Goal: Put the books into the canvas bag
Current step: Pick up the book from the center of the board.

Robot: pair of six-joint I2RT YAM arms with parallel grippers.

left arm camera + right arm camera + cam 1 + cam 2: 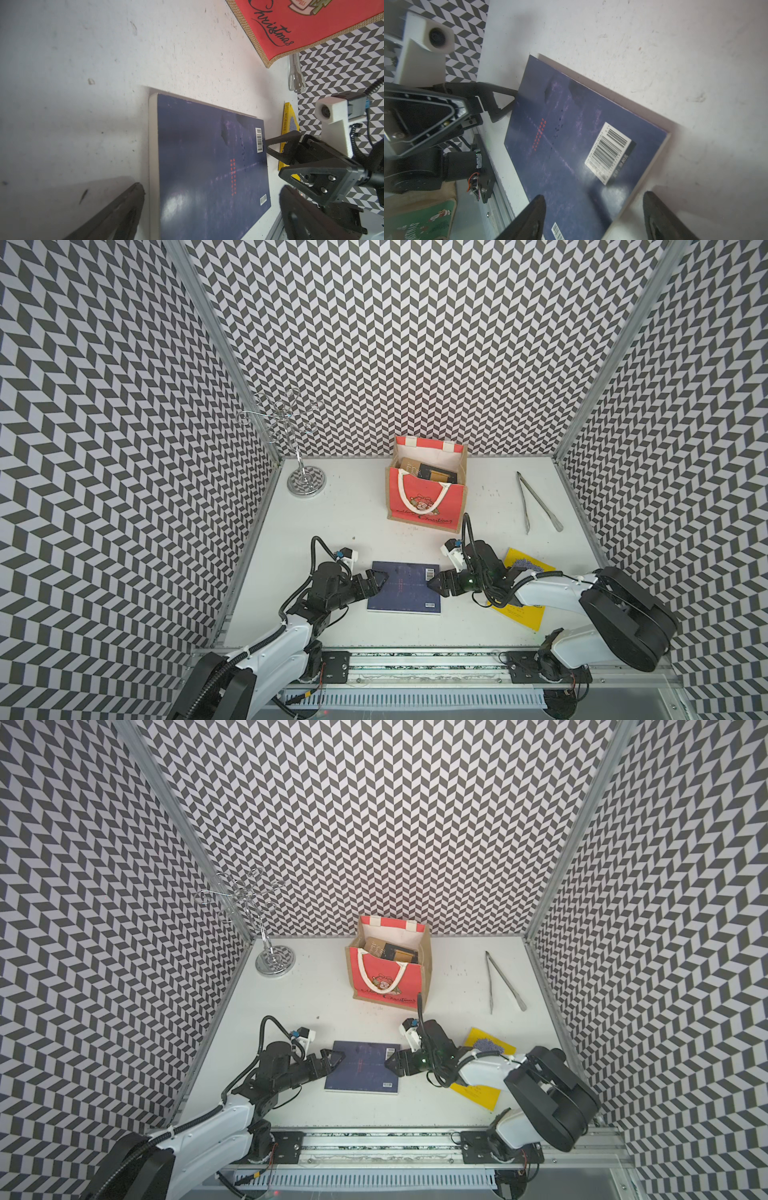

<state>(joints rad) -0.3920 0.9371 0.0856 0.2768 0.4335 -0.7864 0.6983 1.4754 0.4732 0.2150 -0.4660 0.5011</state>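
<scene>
Chevron walls (415,344) are boxing in the white counter (353,514) on three sides, and a metal rail (415,659) is running along its near edge. Both arms are reaching in low from that rail and meeting at a navy book (405,587) that is lying flat in the front middle of the counter.

The left claw (381,581) is sitting at the book's left edge, the pale page side, with its jaws standing wide apart. In the left wrist view its fingers (124,207) are spread, with the book showing between them and nothing pinched. The right claw (432,584) is facing it at the opposite edge, just by the barcode label (609,152). It is open too, one of its fingers (660,218) hanging over bare counter beyond the book's corner.

The canvas bag (428,506) is standing upright at the back middle, close to the rear wall. Its mouth is gaping and dark books (432,472) are showing inside. A broad strip of bare counter is lying between bag and navy book.

A yellow book (519,616) is lying flat partly under the right arm, near the counter's right edge. Tongs (523,502) are resting well apart at the back right, and a wire stand (306,483) is occupying the back left corner.
</scene>
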